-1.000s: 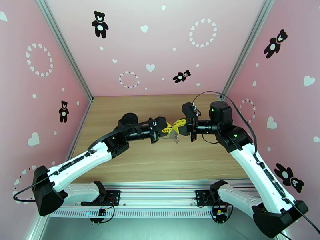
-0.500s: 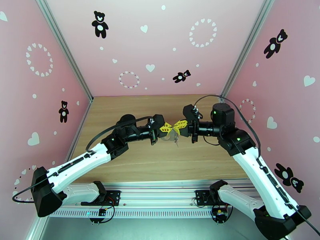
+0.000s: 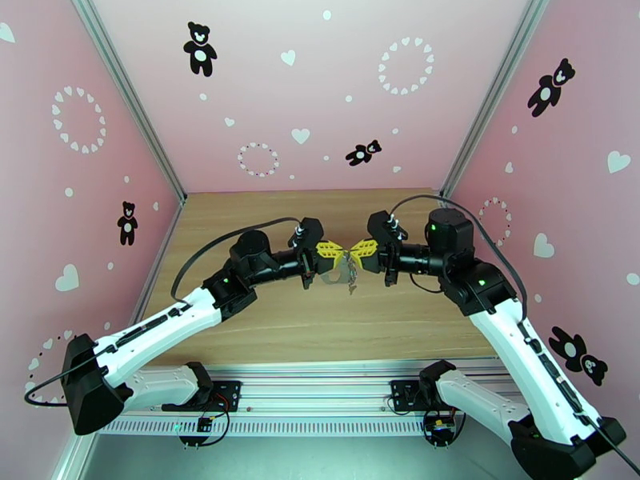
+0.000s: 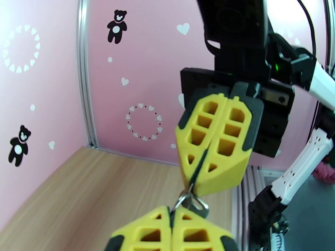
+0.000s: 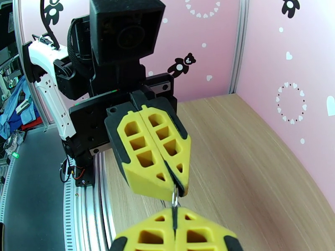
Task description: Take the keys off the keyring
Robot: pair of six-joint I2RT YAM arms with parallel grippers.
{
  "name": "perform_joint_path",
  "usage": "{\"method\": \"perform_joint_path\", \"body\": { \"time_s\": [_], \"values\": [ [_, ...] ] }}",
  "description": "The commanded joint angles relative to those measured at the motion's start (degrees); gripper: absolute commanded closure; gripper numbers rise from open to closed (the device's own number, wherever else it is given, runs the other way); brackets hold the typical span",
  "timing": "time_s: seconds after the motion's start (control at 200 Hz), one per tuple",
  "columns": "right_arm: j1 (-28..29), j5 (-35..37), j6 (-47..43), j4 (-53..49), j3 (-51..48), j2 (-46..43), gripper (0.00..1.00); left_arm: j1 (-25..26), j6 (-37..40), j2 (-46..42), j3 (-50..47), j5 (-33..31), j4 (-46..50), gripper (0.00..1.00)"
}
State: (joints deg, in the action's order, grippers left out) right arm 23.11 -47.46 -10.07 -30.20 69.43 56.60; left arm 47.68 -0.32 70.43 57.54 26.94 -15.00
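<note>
1 keyring (image 4: 189,200) pinched between left claw (image 3: 339,252) and right claw (image 3: 354,251), keys (image 3: 350,285) dangling below

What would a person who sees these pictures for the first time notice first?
Two yellow claws meet tip to tip above the middle of the wooden table. The left claw and the right claw, both shut, pinch the small metal keyring between them, clear of the table. Around them stand pink walls with black teddy bears and white hearts.
</note>
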Motion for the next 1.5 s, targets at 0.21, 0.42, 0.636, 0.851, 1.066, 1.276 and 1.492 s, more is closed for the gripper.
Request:
{"method": "perform_joint_path", "body": {
  "time_s": [0.21, 0.42, 0.636, 0.851, 1.066, 1.276, 1.492],
  "values": [
    [-0.61, -0.05, 1.84, 1.14, 1.46, 1.06, 1.0, -1.45, -3.88, -1.01, 1.75, -1.34, -5.23, 1.0],
    [-0.51, -0.81, 1.04, -0.31, 3.23, 1.88, 1.0, -1.45, 6.63, -2.2, 3.2, -1.95, 4.89, 0.75],
    [-0.52, -2.15, -1.02, -3.62, 4.92, 3.1, 1.0, -1.49, 18.65, -1.18, 9.35, 1.61, 18.47, 0.68],
    [-0.52, -3.96, -2.59, -5.32, 5.81, 3.35, 1.0, -1.56, 23.72, 2.23, 13.51, 4.92, 23.45, 0.66],
    [-0.51, -3.95, -1.85, -3.53, 5.71, 2.87, 1.0, -1.54, 22.69, 4.3, 13.39, 7.73, 23.13, 0.67],
    [-0.46, -4.3, -1.84, -2.87, 5.54, 2.73, 1.0, -2.18, 20.77, 4.7, 11.58, 7.34, 19.67, 0.67],
    [-0.51, -4.92, -1.53, -1.97, 5.21, 2.73, 1.0, -3.47, 18.91, 7.17, 14.19, 11.04, 20.66, 0.66]
  ]
}}
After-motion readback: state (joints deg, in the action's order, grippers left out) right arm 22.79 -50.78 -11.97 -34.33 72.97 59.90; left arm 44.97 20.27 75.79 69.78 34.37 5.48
